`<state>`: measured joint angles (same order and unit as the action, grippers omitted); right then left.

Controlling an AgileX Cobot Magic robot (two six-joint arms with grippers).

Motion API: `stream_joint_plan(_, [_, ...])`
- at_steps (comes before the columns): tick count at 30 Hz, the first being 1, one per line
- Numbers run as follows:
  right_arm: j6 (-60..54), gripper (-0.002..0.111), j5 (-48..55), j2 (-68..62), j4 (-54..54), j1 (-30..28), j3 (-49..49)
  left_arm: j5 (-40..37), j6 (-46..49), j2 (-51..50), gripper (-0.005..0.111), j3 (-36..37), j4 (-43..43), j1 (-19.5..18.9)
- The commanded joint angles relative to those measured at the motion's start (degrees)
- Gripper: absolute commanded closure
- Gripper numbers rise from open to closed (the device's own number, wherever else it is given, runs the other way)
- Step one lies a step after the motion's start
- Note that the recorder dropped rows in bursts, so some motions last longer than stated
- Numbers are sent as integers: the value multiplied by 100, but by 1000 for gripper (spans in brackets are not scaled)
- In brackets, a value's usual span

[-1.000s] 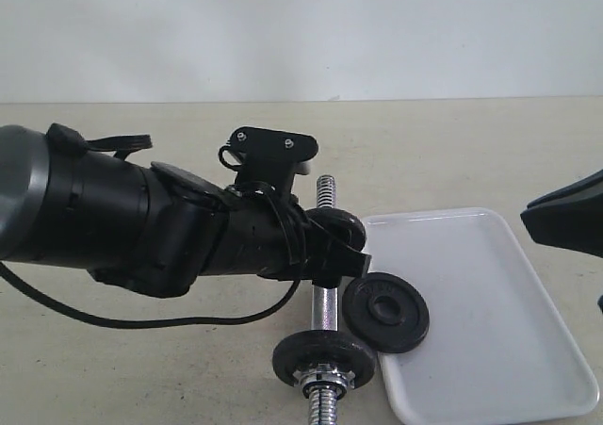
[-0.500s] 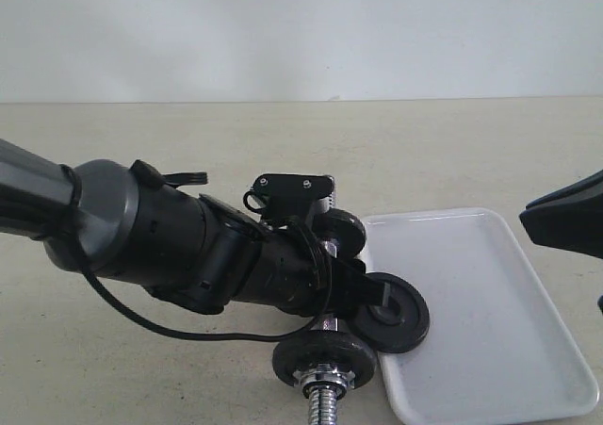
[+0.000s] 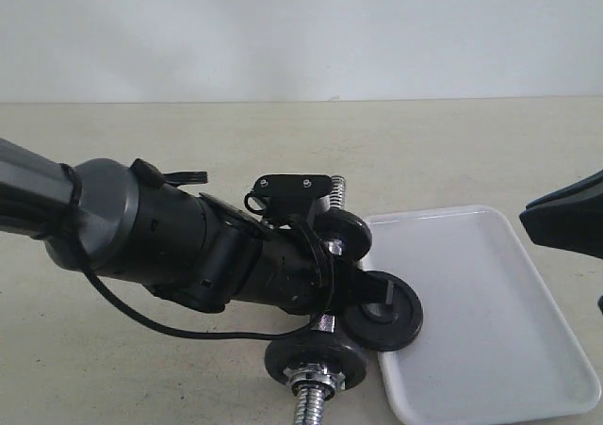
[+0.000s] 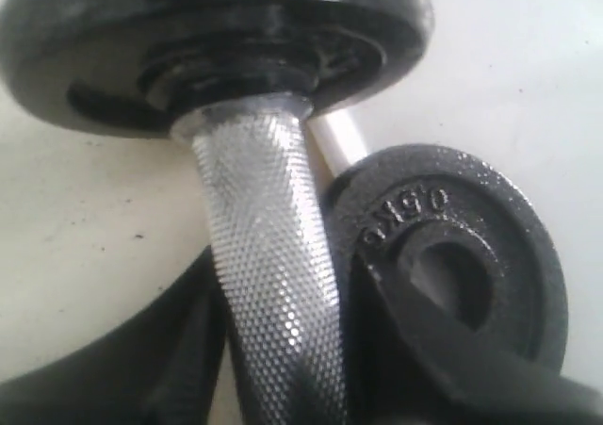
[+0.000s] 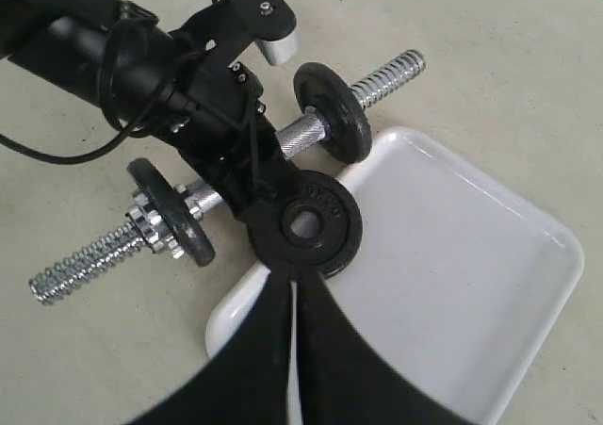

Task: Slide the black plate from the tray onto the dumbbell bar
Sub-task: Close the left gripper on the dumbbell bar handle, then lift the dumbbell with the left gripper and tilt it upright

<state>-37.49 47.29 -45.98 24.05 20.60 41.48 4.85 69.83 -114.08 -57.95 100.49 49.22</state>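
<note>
The black plate (image 3: 403,319) leans on the left rim of the white tray (image 3: 490,331), its hole facing up (image 5: 332,237). The dumbbell bar (image 3: 337,191) lies on the table beside the tray, with a fitted black disc (image 3: 347,229) far and another (image 3: 316,359) near, backed by the chrome star nut (image 3: 316,382). My left gripper (image 3: 330,288) straddles the knurled middle (image 4: 268,274) and is closing on it; one of its fingers (image 4: 471,373) lies across the plate (image 4: 495,218). My right gripper (image 5: 292,279) hovers over the tray, shut on nothing.
Beige tabletop surrounds the tray and bar, with a white wall behind. The left arm's black body and cable (image 3: 170,326) cover the table left of the bar. The right gripper (image 3: 529,220) juts in at the right edge above the tray.
The left arm dropped down onto the bar and its fingers came around the middle. Since then the bar has swung: near end left, far end right. The plate shifted slightly left.
</note>
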Motion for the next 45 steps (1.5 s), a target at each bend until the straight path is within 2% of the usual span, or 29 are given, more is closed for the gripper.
stream_joint_plan(1, [-57, 109, 4, 20, 10, 6, 44, -34, 265, -8, 84, -12, -54, -6])
stream_joint_plan(11, [-57, 109, 4, 20, 10, 6, 44, -34, 265, -8, 87, -12, -54, -6])
stream_joint_plan(14, [-57, 109, 4, 20, 10, 6, 44, -34, 265, -8, 92, -12, -54, -6])
stream_joint_plan(17, [-57, 109, 4, 20, 10, 6, 44, -34, 279, -8, 102, -12, -54, -6])
stream_joint_plan(25, [-57, 109, 4, 20, 10, 6, 44, 17, 306, 7, 102, -12, -78, -6])
stream_joint_plan(33, [-57, 109, -43, 20, 6, 6, 32, 591, 306, 355, 102, -12, -412, -6])
stream_joint_plan(45, [-57, 109, -55, 20, 6, 6, 32, 874, 306, 821, 102, -147, -671, -6])
